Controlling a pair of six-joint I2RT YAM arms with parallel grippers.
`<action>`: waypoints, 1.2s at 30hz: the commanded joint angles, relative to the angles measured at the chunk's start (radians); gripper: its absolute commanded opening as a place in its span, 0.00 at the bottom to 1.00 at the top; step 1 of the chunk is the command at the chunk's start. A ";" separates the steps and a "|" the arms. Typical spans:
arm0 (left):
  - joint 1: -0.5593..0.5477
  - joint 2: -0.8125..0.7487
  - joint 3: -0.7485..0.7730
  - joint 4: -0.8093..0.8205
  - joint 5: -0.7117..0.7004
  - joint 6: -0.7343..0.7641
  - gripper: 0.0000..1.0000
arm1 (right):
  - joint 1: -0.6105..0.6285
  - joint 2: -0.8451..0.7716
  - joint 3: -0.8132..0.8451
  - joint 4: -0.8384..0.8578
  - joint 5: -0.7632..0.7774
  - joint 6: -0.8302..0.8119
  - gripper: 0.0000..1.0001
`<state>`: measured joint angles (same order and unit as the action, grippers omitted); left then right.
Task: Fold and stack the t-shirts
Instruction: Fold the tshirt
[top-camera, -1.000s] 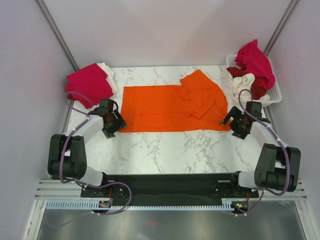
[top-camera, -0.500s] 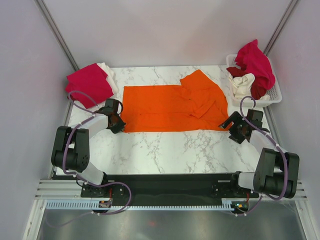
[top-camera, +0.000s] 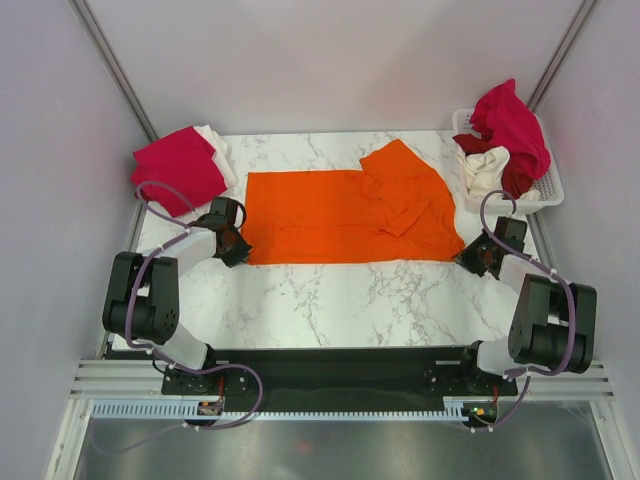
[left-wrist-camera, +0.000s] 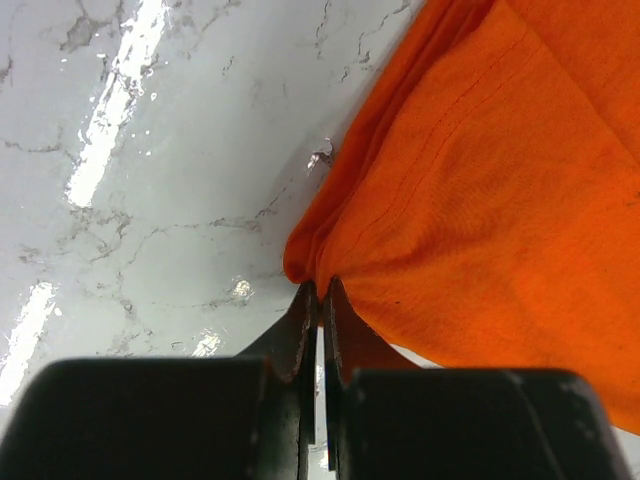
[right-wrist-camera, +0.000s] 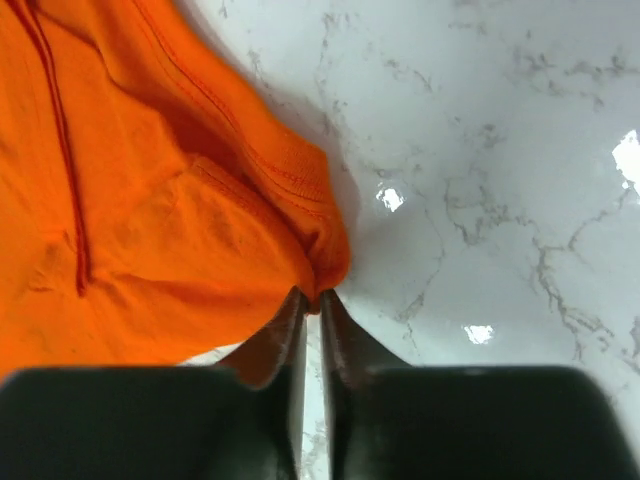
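We see both arms low over the table (top-camera: 330, 295), left gripper (left-wrist-camera: 320, 292) pinched tight on the orange shirt (top-camera: 340, 215) at its near-left corner, right gripper (right-wrist-camera: 309, 296) clamped on its near-right corner, shirt spread mid-table.

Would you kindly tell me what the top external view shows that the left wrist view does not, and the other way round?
Only the top external view shows the whole orange shirt laid out, the crimson shirt at the far left corner, the basket at far right, and the right gripper at the orange shirt's near right corner. Only the left wrist view shows the left gripper shut on the bunched near left corner. Both show the orange shirt and the marble table.
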<state>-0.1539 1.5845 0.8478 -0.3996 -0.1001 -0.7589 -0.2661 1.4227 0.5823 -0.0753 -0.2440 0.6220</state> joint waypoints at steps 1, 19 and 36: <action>-0.001 0.009 -0.016 0.044 -0.070 -0.029 0.02 | -0.005 -0.019 0.014 0.019 0.058 -0.021 0.10; 0.002 -0.323 -0.133 -0.145 -0.171 -0.051 0.02 | -0.004 -0.335 -0.038 -0.304 0.193 -0.039 0.00; 0.002 -0.526 0.055 -0.375 0.060 0.206 0.79 | 0.132 -0.427 0.109 -0.327 0.052 -0.035 0.88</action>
<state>-0.1562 1.0920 0.8207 -0.7261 -0.0978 -0.6960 -0.2161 0.9668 0.6319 -0.4660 -0.1226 0.5797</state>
